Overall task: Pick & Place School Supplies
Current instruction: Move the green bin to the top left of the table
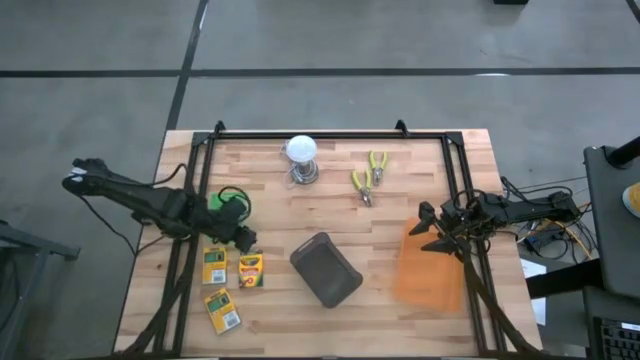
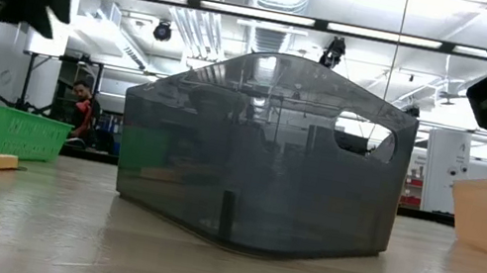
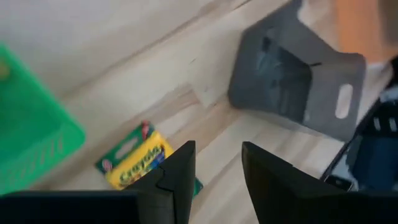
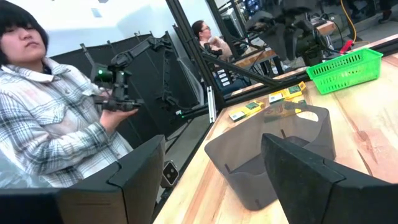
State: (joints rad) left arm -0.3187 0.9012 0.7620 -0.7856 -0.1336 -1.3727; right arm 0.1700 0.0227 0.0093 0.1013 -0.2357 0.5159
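Observation:
Three green-and-yellow crayon boxes lie flat on the wooden table at its near left: one (image 1: 214, 266), a second (image 1: 249, 270) beside it, a third (image 1: 223, 310) nearer the front edge. My left gripper (image 1: 241, 238) hovers open just beyond the second box, tilted down; in the left wrist view its fingers (image 3: 217, 180) have nothing between them and a crayon box (image 3: 134, 163) lies below them. My right gripper (image 1: 430, 230) waits open (image 4: 211, 186) at the table's right, above the far end of an orange bin (image 1: 430, 268).
A green basket (image 1: 230, 203) stands just beyond my left gripper. A grey bin (image 1: 325, 270) sits mid-table. A white bulb on a metal base (image 1: 301, 158) and yellow-handled pliers (image 1: 369, 176) lie at the far side. A person (image 4: 50, 118) stands beyond the table.

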